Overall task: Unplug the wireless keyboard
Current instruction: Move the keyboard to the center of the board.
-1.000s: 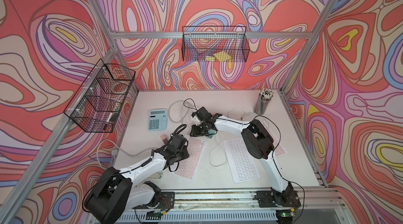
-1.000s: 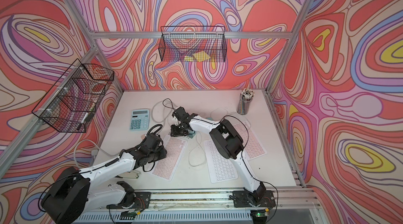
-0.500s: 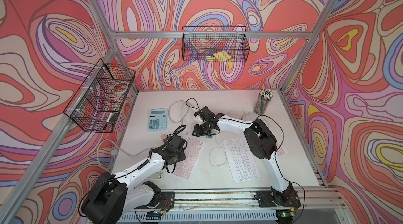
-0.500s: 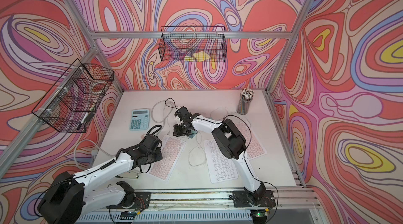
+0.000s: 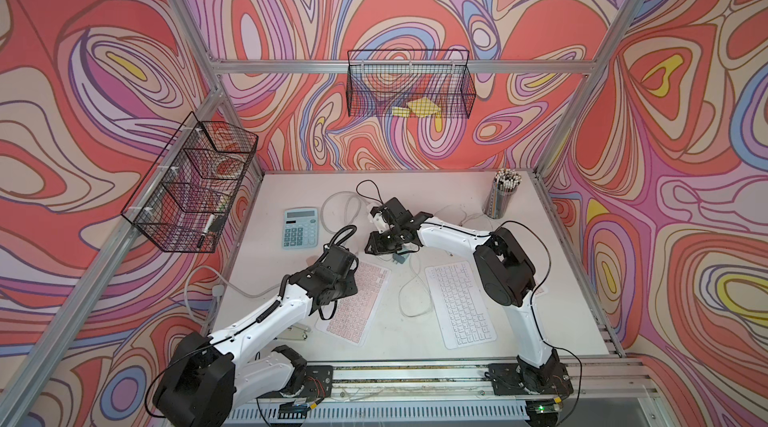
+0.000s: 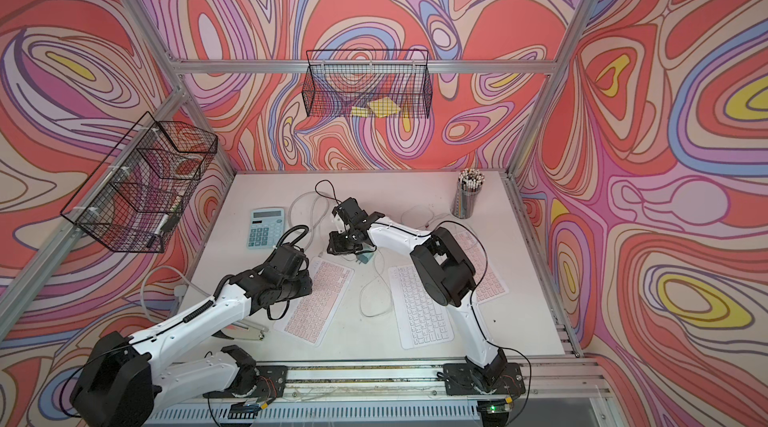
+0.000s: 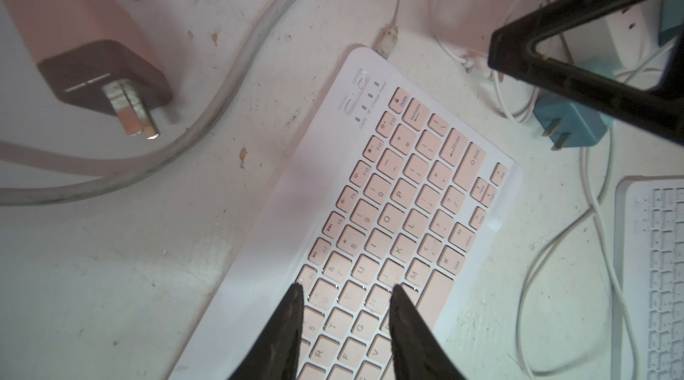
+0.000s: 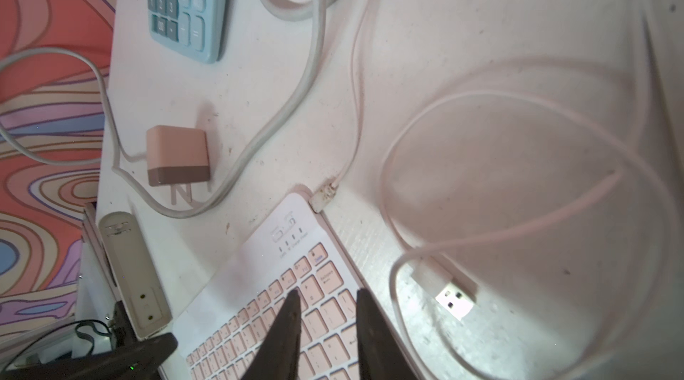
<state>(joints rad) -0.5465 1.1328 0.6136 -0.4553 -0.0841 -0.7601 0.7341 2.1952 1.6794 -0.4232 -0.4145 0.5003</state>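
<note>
**Two sets of jaws, one tiny plug**

Both sets hover over the pink keyboard, each with a narrow gap between the tips and nothing held. The left jaws are above the middle keys. The right jaws are above the keys near the corner, and the cable plug is just ahead of their tips, stuck into the keyboard's edge.

My take: let the left jaws press down on the keys to pin the board to the table. Then have the right jaws pinch the plug's hard shell, not the thin cable, and pull straight out along the socket. Pull sideways and the light board probably just skids, or the connector bends.

Clutter: a thick grey cord curls past just beyond the plug, and a pink charger brick lies off to one side of the right jaws. A loose USB end sits beside them on the other side, easy to grab by mistake. A teal charger and a white keyboard lie beyond the left jaws.
</note>
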